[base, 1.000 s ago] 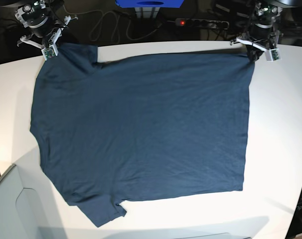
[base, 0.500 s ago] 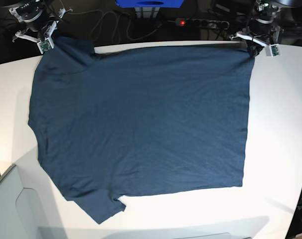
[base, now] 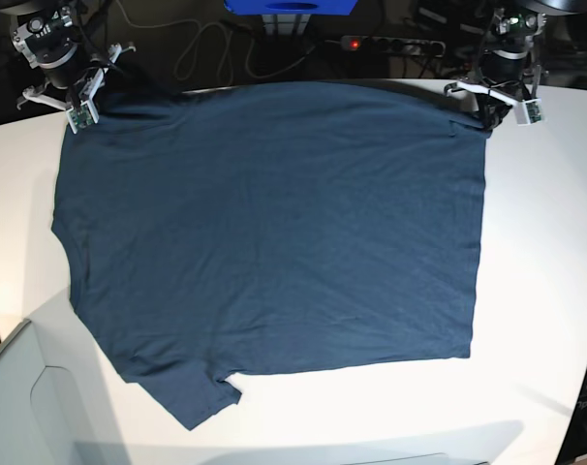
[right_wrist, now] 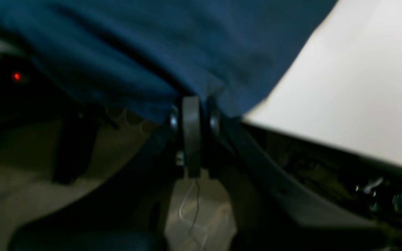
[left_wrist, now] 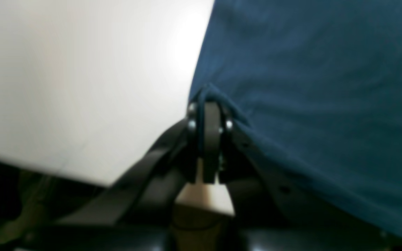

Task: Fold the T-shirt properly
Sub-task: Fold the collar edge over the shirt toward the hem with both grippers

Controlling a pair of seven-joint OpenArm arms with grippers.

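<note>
Dark navy-blue T-shirt [base: 274,223], plain all over, no print showing. White table [base: 545,291] beneath it, glossy. Black fingers [left_wrist: 210,139] on the wrist views. One red light [base: 354,44] glows on the black power strip [base: 390,45].

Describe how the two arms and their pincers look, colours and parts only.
Both arms are black and silver metal with white brackets. The left pincer and right pincer each carry a small green circuit board in a white housing. Up close, the fingers are black, flat and narrow, with silver screws.

Both arms reach to the far corners, left gripper [left_wrist: 208,111] and right gripper [right_wrist: 191,104] apparently clamped tight.
</note>
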